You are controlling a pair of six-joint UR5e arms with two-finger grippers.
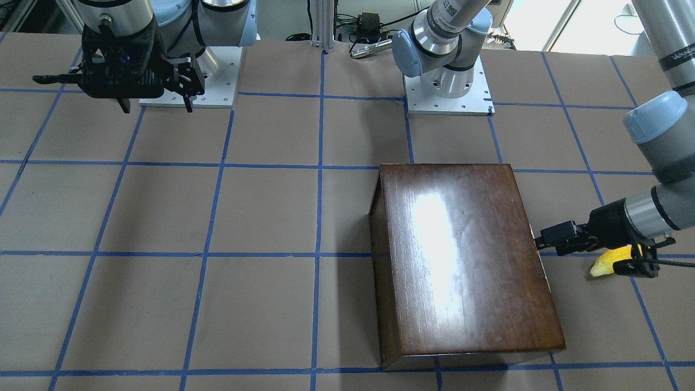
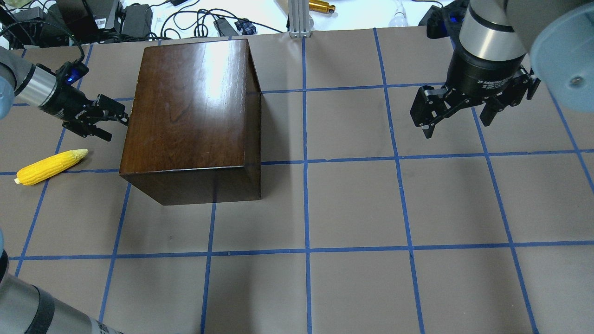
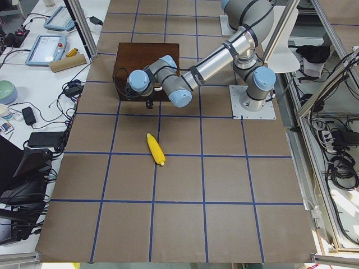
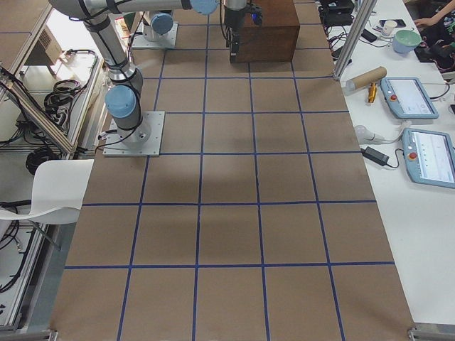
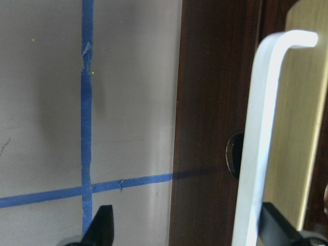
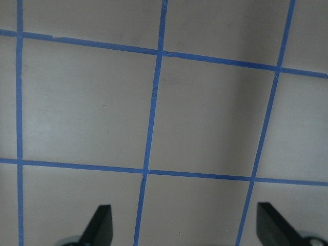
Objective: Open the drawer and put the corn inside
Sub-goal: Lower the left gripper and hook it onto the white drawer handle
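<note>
Corn (image 2: 51,166) lies flat on the table (image 2: 352,204), out on the robot's left of the glossy dark-brown box (image 2: 190,102) and apart from it. Its tapered end is turned toward the box and its body crosses one of the blue tape lines (image 2: 352,159) that grid the brown cover. From across the table its paler tip and part of its body show, the rest hidden behind the left gripper. The drawer (image 5: 205,128) is on that same side of the box, and from the table's end its dark front looks pushed in level with the box, with a white bar handle (image 5: 256,143) standing off it. The left gripper (image 2: 118,129) is right up against that face, pointing mostly down at a slant, near the corn but not touching it. Its jaws are parted: in the wrist view one fingertip (image 5: 100,225) hangs over the bare table and the other sits just past the handle, so the bar lies between them, close to the far finger. Whether either finger touches the handle, I cannot tell. Well away, on the other half of the table, the right gripper (image 2: 457,125) hangs above the cover pointing down. Its jaws are spread wide with nothing between them, and its wrist view shows only taped squares.
</note>
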